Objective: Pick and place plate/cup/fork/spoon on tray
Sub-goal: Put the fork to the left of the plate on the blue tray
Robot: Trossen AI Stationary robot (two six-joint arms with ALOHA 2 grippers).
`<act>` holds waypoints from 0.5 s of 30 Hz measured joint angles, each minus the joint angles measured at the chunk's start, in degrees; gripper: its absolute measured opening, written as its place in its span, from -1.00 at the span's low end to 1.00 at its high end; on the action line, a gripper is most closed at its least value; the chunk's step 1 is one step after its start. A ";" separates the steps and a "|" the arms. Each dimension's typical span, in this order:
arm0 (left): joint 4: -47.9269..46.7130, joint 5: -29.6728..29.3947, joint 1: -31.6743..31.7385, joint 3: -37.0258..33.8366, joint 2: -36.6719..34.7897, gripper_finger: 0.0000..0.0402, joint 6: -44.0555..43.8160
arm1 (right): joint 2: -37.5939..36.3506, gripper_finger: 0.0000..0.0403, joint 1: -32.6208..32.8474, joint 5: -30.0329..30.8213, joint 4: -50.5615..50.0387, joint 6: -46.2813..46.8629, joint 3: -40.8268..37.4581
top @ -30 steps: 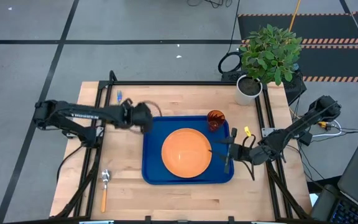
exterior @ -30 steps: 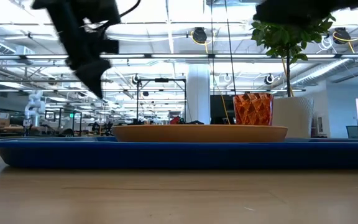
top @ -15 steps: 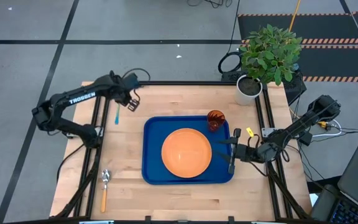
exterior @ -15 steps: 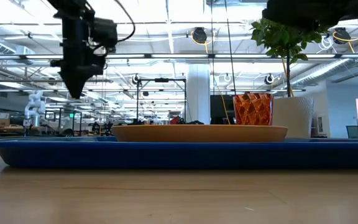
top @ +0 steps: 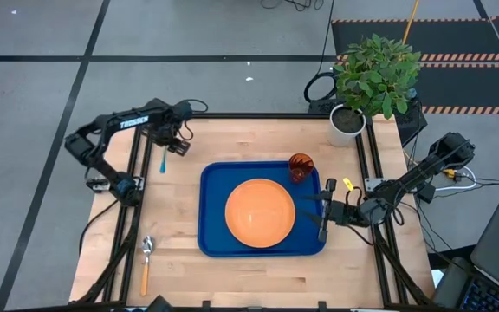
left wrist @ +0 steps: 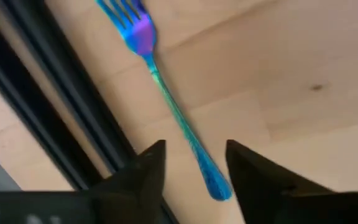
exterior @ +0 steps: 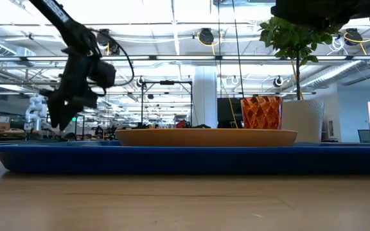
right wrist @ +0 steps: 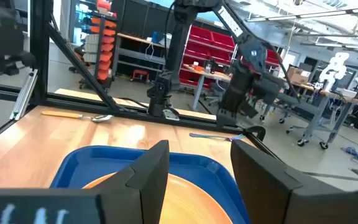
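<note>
The light-blue fork [top: 163,154] lies flat on the table near its far left corner, beside the black frame rail. My left gripper [top: 174,143] is open just above it. In the left wrist view its fingers stand on either side of the fork's handle end [left wrist: 215,183] without touching. The orange plate [top: 260,211] and the orange-red cup [top: 301,166] sit in the blue tray [top: 210,186]. The spoon [top: 145,258] lies on the table at the near left. My right gripper [top: 323,211] is open and empty over the tray's right rim.
A white pot with a green plant [top: 349,120] stands at the table's far right corner. The black frame rail [left wrist: 55,106] runs close along the fork. Bare wood lies between the fork and the tray's left rim and in front of the tray.
My left gripper has gone from the tray's left rim toward the table's far left corner. It has then come down over the fork, staying open. The fork, plate, cup and spoon have kept still.
</note>
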 joint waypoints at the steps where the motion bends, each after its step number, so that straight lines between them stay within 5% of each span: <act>1: 0.38 -0.17 0.00 -0.15 1.14 -0.06 0.00 | 0.00 -0.16 0.00 0.00 -0.02 -0.06 0.00; 8: 4.35 -2.00 1.90 -0.22 8.02 0.29 -0.04 | 0.00 -0.16 0.00 0.00 -0.87 -0.01 0.00; 15: 7.16 -3.95 4.06 0.90 9.65 0.24 -2.04 | 0.02 -0.16 0.00 0.00 -2.56 1.52 0.02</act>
